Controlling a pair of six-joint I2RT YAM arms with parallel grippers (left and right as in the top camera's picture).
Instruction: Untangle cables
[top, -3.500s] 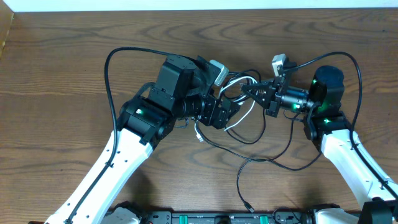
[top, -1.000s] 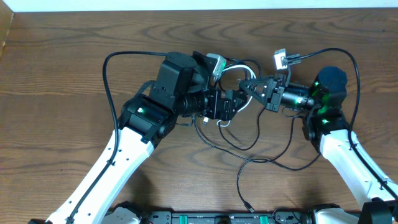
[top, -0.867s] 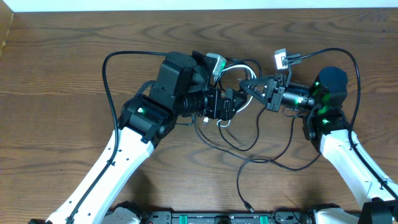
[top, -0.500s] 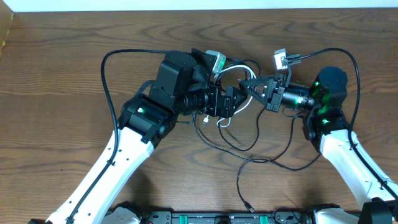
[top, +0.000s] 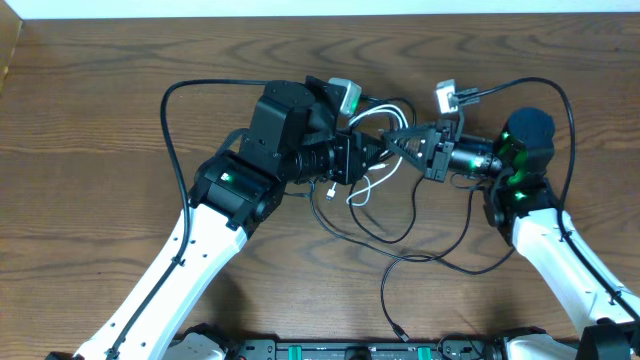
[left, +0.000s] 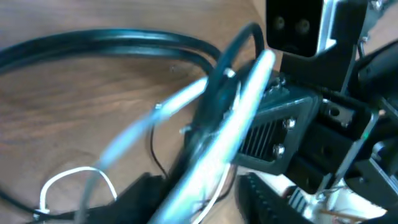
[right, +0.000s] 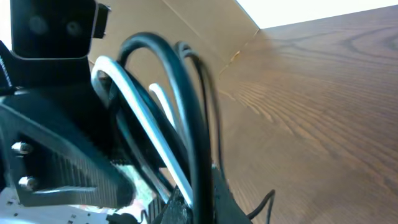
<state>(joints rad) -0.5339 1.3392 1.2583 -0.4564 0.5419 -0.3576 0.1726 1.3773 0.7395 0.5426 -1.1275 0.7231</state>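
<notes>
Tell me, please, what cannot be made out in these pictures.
- Overhead: fingertips of left gripper and right gripper buried among the cables; holds unclear.
- Left wrist: cables blurred near the lens; cords indistinguishable.
- Right wrist: cables' lower ends cut off by the bottom edge.

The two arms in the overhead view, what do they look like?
Both the left arm and right arm have smooth white shells lower down, then boxy black joints with small green lights. A thick black wire loops off each. The left tool and right tool are black, two-fingered.
</notes>
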